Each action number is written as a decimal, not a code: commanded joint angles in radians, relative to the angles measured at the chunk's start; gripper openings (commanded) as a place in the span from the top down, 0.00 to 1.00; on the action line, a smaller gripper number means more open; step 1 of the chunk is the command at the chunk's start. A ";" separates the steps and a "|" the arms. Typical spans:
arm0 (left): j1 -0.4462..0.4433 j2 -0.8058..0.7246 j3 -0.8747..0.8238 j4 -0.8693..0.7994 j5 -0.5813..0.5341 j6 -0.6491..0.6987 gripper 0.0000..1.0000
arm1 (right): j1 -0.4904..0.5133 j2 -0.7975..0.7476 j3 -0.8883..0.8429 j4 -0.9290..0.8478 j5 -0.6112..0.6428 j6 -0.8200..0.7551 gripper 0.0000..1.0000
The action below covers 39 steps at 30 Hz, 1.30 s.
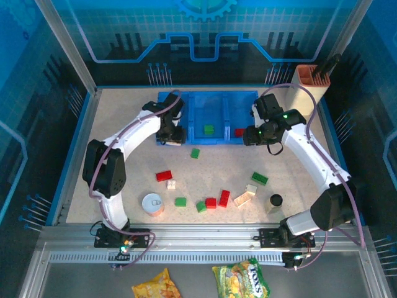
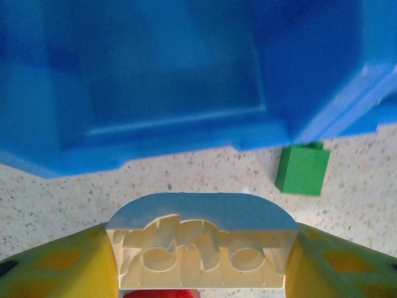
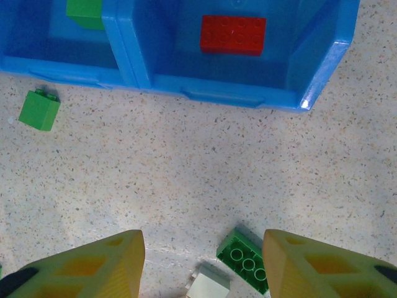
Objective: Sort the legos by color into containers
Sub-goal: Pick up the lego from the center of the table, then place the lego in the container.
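My left gripper [image 2: 201,273] is shut on a cream-white lego [image 2: 201,245], its hollow underside facing the camera, just in front of the blue bin's [image 2: 173,133] left compartment. In the top view that gripper [image 1: 172,138] sits at the bin's [image 1: 186,102] near left corner. My right gripper [image 3: 201,267] stands open above the table, with a green lego [image 3: 245,261] and a cream lego [image 3: 208,287] below it. A red lego [image 3: 233,34] lies in the right compartment and a green one [image 3: 84,12] in the middle. Several red, green and cream legos [image 1: 211,202] are scattered on the near table.
A loose green lego [image 1: 195,153] lies just in front of the bin. A round tin [image 1: 152,203] and a black cylinder [image 1: 275,200] stand among the near bricks. A beige holder [image 1: 308,81] stands at the back right. Snack bags [image 1: 240,279] lie beyond the near rail.
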 commanded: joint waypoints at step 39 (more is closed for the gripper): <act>0.106 0.521 0.505 -0.153 0.036 -0.002 0.33 | -0.022 -0.110 -0.046 -0.054 0.022 0.023 0.46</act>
